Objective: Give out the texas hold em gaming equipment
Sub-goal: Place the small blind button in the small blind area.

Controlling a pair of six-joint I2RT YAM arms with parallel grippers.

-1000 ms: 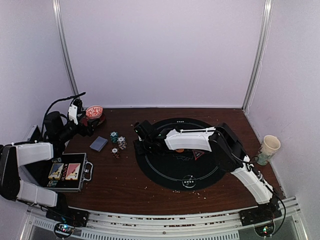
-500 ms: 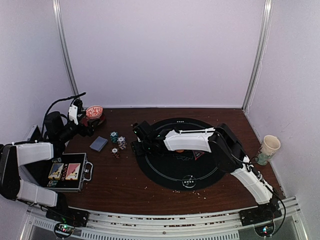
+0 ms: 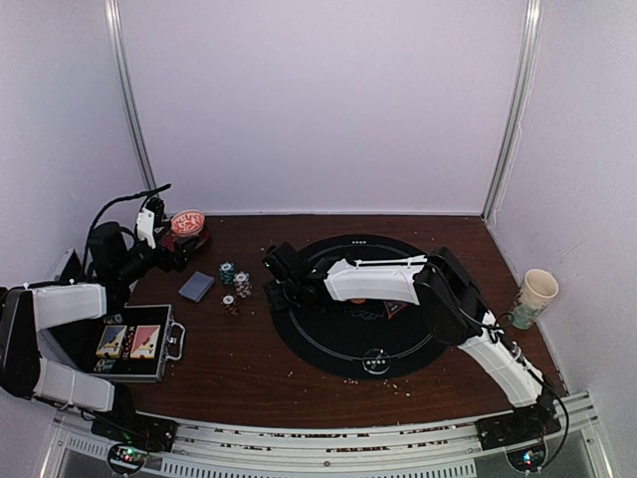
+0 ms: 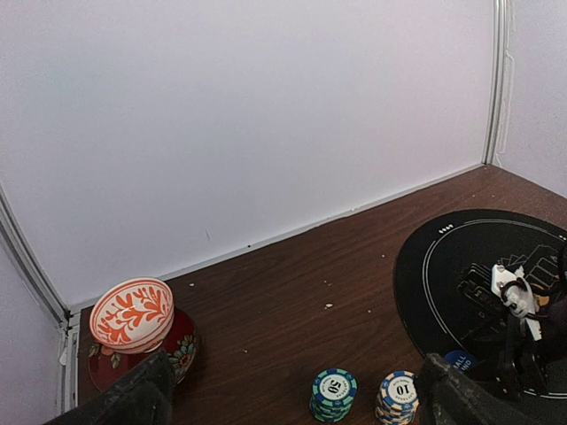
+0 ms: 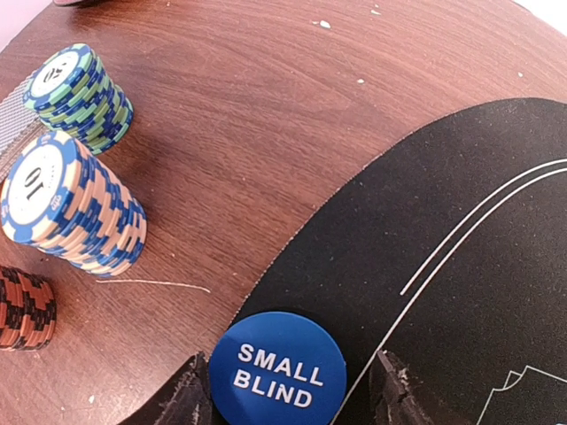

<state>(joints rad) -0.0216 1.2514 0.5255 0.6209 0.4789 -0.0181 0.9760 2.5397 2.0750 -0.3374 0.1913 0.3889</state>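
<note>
Blue and lettered SMALL BLIND, the marker button (image 5: 277, 376) lies flat on the left rim of the black round mat (image 3: 328, 344). The right gripper (image 5: 292, 381) straddles it, jaws parted slightly wider than the disc and not clamping it. A red-triangle marker (image 3: 395, 308) and a silvery marker (image 3: 376, 361) already sit on the mat, so the buttons look largely placed, but left of the mat the chip stacks (image 5: 71, 208) and grey-blue cards (image 3: 196, 287) appear undealt, while the left gripper (image 3: 177, 261) hangs farther left, jaws wide and empty.
</note>
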